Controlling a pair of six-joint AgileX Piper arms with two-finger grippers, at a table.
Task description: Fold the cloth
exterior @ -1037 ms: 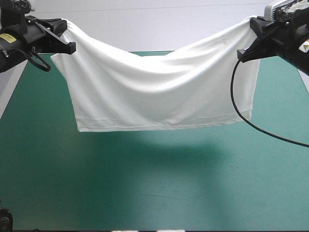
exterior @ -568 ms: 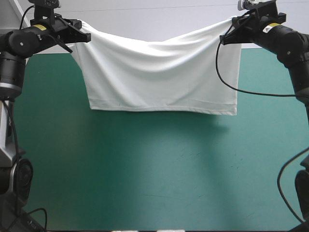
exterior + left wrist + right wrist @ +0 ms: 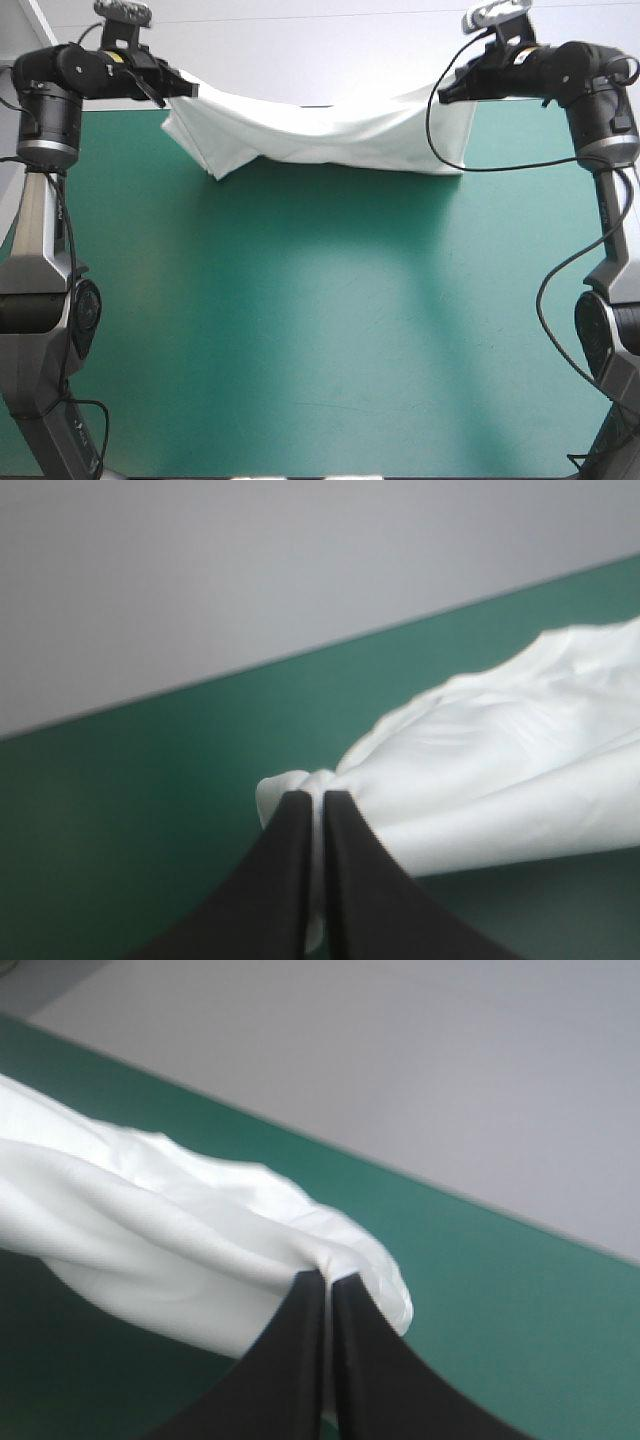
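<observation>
Cloth hangs bunched at the far edge of the table (image 3: 320, 330), slung between 2 grippers. Left gripper (image 3: 188, 91) and right gripper (image 3: 444, 95) are each pinched almost closed on a fabric corner. Looks like the lay-down step. Next move needs an even lowering, with tension kept, nearer than that edge. Part of the cloth is lost in the folds, and I can't tell whether the cloth touches the table.
</observation>
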